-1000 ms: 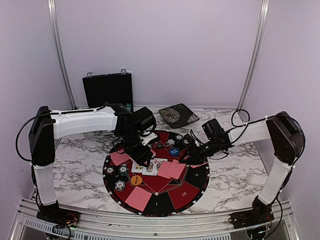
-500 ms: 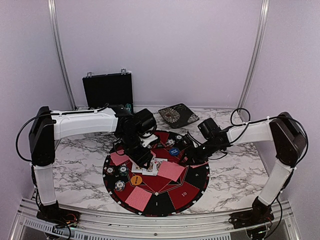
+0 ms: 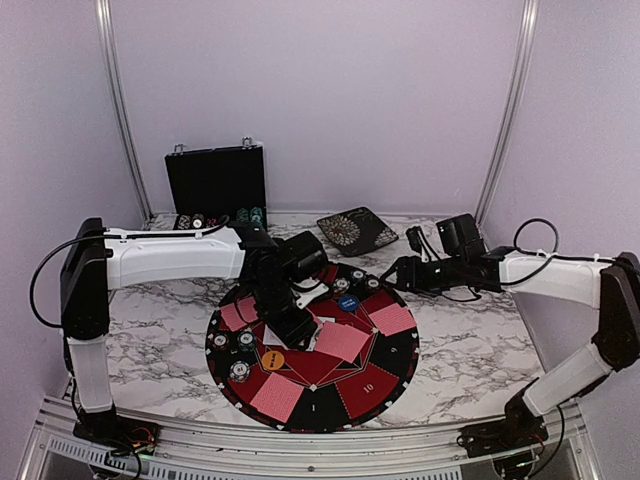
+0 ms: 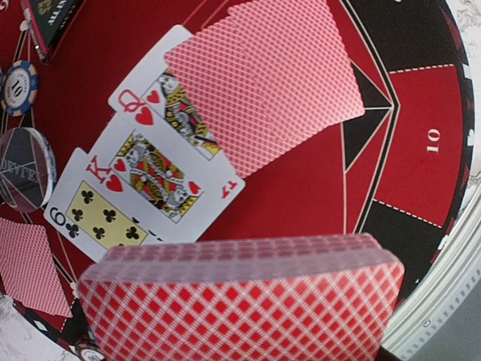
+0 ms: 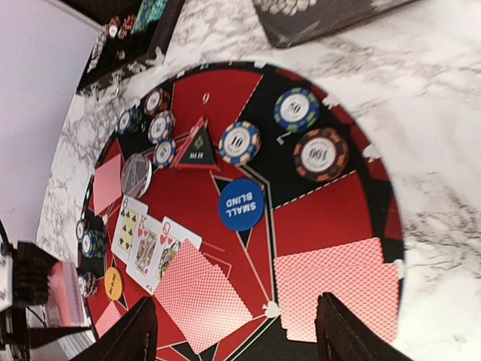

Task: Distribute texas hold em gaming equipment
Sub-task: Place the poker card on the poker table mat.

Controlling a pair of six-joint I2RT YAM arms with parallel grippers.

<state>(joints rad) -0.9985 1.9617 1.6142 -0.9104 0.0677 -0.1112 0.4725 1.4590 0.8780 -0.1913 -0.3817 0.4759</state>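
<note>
My left gripper (image 3: 295,325) hovers over the middle of the round mat (image 3: 395,375), shut on a deck of red-backed cards (image 4: 240,301); its fingers are hidden behind the deck. Below it lie the six of clubs, king and queen of hearts (image 4: 143,177) face up, partly under face-down cards (image 4: 263,83). My right gripper (image 5: 237,338) is open and empty, drawn back past the mat's right rim (image 3: 395,272). Two face-down cards (image 5: 338,289) lie on the mat's right side. A blue small-blind disc (image 5: 241,204), orange disc (image 5: 113,283), clear disc (image 5: 136,175) and chips (image 5: 239,142) sit on the mat.
The black hinged case (image 3: 216,180) stands open at the back left with chips in its tray. A dark patterned board (image 3: 357,232) lies behind the mat. More face-down cards sit at the mat's left (image 3: 238,315) and front (image 3: 275,398).
My right gripper opened and pulled back to the right off the mat, leaving face-down cards on the mat's right side. My left gripper shifted slightly right with the deck.
</note>
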